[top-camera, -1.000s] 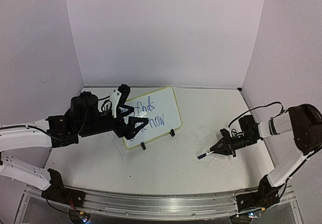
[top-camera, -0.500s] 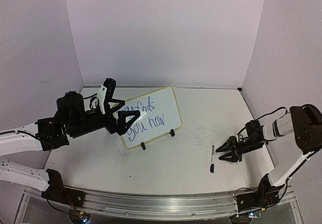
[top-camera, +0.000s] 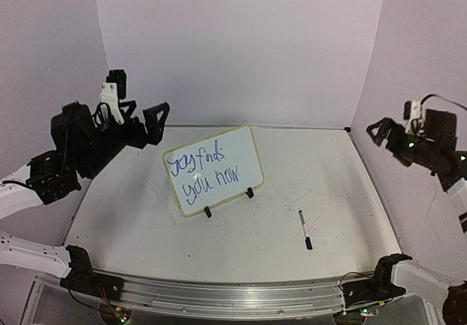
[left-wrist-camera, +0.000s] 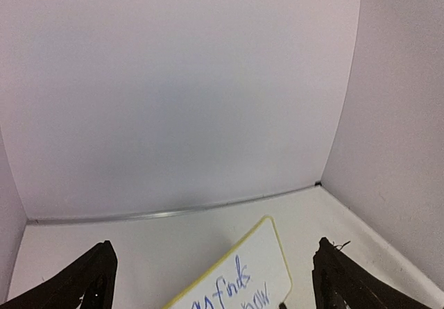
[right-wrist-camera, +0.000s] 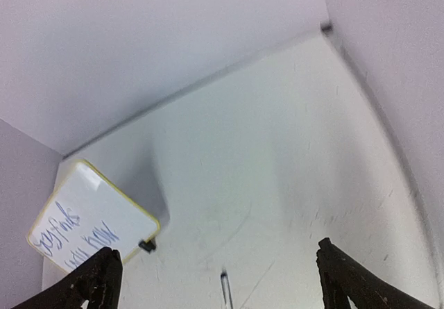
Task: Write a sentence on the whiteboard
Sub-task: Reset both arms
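Item one: whiteboard point(top-camera: 213, 169), small, rectangular, pale yellow-green frame with rounded corners, standing on the white table point(top-camera: 321, 171) left of centre, leaning back on two black clip feet point(top-camera: 207, 212) at its lower edge and turned at an angle to the back wall. Its face carries two lines of blue handwriting (the lower one reads roughly "you now"; the upper is harder to make out). Item two: marker pen point(top-camera: 303, 230), thin, pale barrel with a dark blue end toward the near edge, lying flat on the table to the right of the board and nearer the arms, well apart from it, touched by nothing. Item three: left gripper point(left-wrist-camera: 215, 250), hanging high over the table's left side, fingers spread wide, nothing between them; its wrist camera looks mostly at the back wall, with the board's upper part at the bottom of the view. Item four: right gripper point(right-wrist-camera: 216, 253), high beside the right wall, fingers likewise spread wide and holding nothing, well clear of the marker pen below.
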`<state>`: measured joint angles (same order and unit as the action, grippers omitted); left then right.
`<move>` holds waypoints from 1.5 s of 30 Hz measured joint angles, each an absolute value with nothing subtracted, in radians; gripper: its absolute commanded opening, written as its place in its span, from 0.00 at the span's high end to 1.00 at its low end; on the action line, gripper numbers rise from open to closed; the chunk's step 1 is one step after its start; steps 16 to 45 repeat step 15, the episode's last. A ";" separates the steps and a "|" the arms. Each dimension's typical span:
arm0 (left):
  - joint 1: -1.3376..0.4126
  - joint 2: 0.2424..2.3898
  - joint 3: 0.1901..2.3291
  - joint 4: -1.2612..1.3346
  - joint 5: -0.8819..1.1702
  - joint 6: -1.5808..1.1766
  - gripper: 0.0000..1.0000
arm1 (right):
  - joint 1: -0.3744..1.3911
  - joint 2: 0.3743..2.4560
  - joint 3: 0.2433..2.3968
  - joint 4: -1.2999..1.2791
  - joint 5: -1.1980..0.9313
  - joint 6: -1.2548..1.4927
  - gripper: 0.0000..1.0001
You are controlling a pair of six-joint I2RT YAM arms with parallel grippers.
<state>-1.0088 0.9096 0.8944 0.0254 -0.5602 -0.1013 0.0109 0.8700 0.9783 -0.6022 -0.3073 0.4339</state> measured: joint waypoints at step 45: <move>-1.008 0.949 1.303 -0.022 -0.660 0.059 0.01 | 0.010 0.654 1.353 -0.552 -0.062 0.187 0.02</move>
